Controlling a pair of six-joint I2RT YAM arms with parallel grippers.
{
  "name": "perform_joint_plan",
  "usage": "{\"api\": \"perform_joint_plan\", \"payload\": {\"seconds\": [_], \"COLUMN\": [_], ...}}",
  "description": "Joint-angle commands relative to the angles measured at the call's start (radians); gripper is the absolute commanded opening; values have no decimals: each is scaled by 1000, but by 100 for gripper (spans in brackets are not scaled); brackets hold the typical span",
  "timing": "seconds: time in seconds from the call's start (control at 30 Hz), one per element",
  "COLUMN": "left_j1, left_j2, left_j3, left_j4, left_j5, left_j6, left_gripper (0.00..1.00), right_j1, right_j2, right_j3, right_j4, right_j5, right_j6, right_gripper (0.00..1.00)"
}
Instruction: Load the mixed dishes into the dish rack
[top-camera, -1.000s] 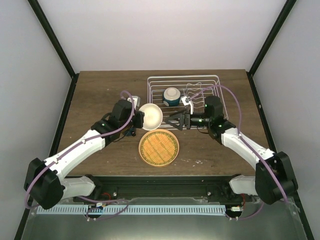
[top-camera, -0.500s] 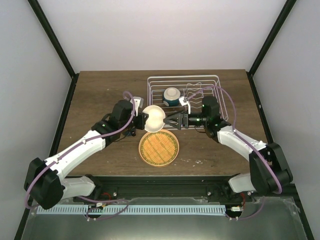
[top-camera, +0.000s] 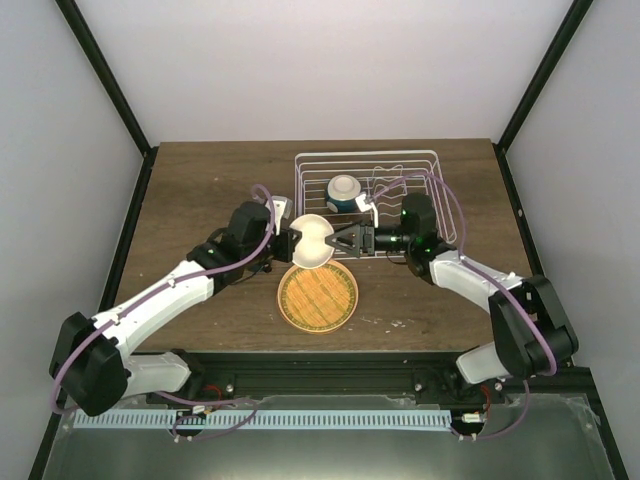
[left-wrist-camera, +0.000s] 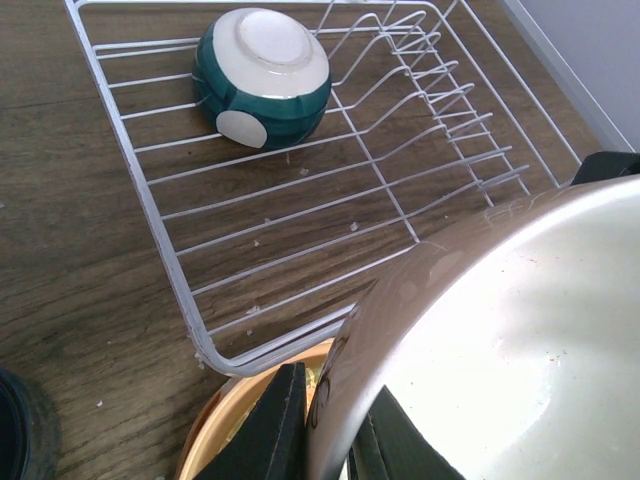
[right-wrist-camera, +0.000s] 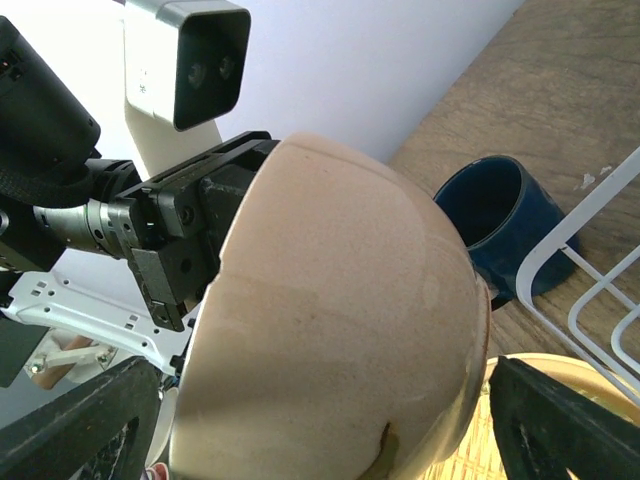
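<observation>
Two grippers meet on one dish, a cream bowl (top-camera: 312, 243). My left gripper (top-camera: 291, 241) is clamped on its rim: in my left wrist view one finger (left-wrist-camera: 268, 432) presses the outside and the other sits inside the hollow. The bowl is held tilted, its hollow facing up and toward my left wrist and its rounded back facing my right. My right gripper (top-camera: 339, 241) is spread wide, one finger on each side of that rounded back; I cannot tell whether either finger touches it. Counting outward, there are two bowls, one cup, one plate and one rack. The held bowl hangs over the 12 o'clock edge of the orange woven-pattern plate (top-camera: 318, 297), which lies flat on the wooden table (top-camera: 200, 190). The white wire dish rack (top-camera: 366, 153) lies at 1 o'clock from the held bowl, its near corner just beside the plate. The second bowl (top-camera: 343, 192), teal outside and pale on top, rests inside the rack toward its 10 o'clock part, beside the upright prongs. The dark blue cup (right-wrist-camera: 490, 225) sits on the table just outside the rack's corner.
</observation>
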Motion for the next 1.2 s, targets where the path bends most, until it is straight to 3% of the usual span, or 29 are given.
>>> {"api": "perform_joint_plan", "payload": {"seconds": [0.0, 0.83, 1.03, 1.17], "left_j1": [-6, -14, -14, -13], "left_j2": [-8, 44, 58, 51], "left_j3": [6, -13, -16, -14], "left_j4": [105, 174, 195, 200], "left_j5": [3, -14, 0, 10], "left_j6": [-1, -4, -9, -12], "left_gripper": [0, 0, 0, 0], "right_j1": [7, 51, 53, 55], "right_j2": [9, 101, 113, 122], "right_j3": [0, 37, 40, 51], "right_j4": [40, 144, 146, 101], "right_j5": [-29, -55, -49, -33], "right_j6": [16, 68, 67, 36], "right_gripper": [90, 69, 70, 80]}}
